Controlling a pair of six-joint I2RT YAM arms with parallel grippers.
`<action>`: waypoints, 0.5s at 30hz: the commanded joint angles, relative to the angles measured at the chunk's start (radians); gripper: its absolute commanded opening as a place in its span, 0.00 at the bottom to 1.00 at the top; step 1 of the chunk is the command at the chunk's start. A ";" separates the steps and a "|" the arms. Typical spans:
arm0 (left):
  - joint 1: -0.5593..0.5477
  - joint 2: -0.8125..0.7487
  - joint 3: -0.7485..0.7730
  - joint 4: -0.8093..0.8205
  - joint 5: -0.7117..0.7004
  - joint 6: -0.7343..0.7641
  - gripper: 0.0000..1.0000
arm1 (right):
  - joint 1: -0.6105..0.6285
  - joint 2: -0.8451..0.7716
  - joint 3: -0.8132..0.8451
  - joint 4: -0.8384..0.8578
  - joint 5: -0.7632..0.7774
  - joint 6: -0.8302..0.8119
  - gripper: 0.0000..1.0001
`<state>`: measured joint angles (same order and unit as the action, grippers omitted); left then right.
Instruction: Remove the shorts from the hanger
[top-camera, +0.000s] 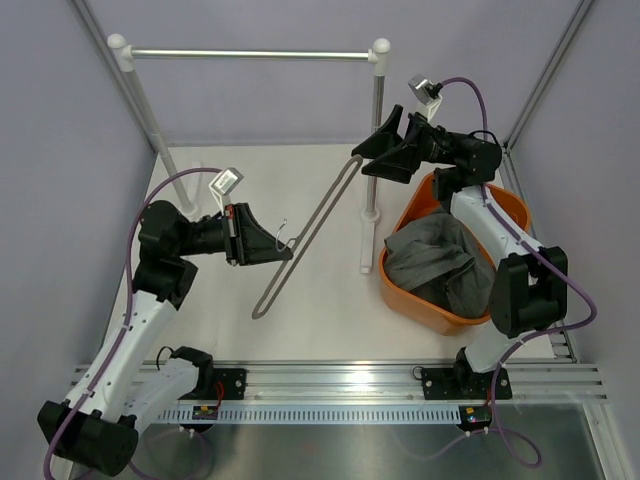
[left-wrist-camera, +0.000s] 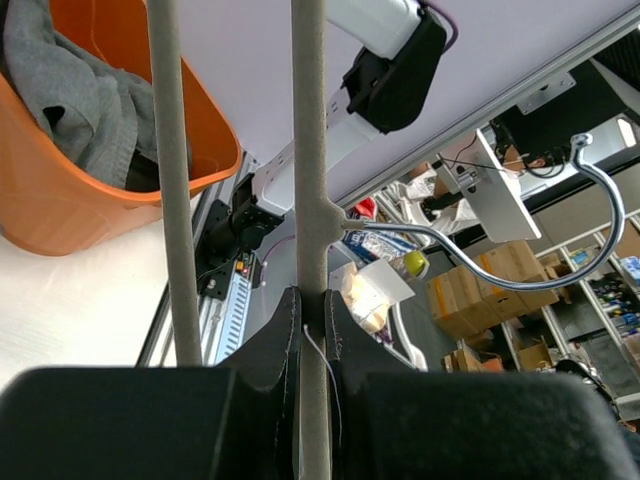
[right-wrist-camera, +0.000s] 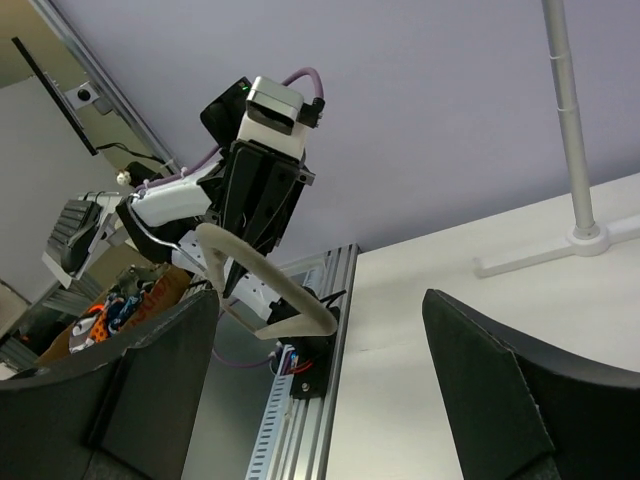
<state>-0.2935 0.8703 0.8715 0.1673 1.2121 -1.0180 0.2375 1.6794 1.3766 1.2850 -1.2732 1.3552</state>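
The hanger (top-camera: 320, 228) is a long grey loop held slanted above the table, bare of cloth. My left gripper (top-camera: 288, 250) is shut on one of its bars beside the small hook (top-camera: 285, 226). In the left wrist view the jaws (left-wrist-camera: 312, 322) pinch the padded bar (left-wrist-camera: 309, 150), and the wire hook (left-wrist-camera: 520, 272) curves off to the right. My right gripper (top-camera: 361, 162) is open at the hanger's far end. In the right wrist view that end (right-wrist-camera: 270, 290) shows between the spread fingers (right-wrist-camera: 500, 390), untouched. The grey shorts (top-camera: 435, 262) lie in the orange basket (top-camera: 410, 212).
A silver rail (top-camera: 250, 54) with white joints spans the back on two poles. One pole's foot (top-camera: 371, 213) stands just left of the basket. The basket and the shorts also show at the upper left of the left wrist view (left-wrist-camera: 60, 210). Purple walls enclose the table.
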 joint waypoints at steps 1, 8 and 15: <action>-0.012 0.006 -0.003 0.161 0.012 -0.080 0.00 | 0.005 -0.061 -0.007 0.280 0.026 0.005 0.92; -0.018 0.055 0.004 0.326 0.007 -0.194 0.00 | 0.032 -0.099 -0.010 0.280 0.002 0.010 0.90; -0.030 0.114 -0.008 0.400 -0.011 -0.252 0.00 | 0.032 -0.156 -0.025 0.280 -0.005 0.018 0.82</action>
<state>-0.3168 0.9745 0.8684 0.4572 1.2095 -1.2263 0.2623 1.5867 1.3540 1.2980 -1.2701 1.3624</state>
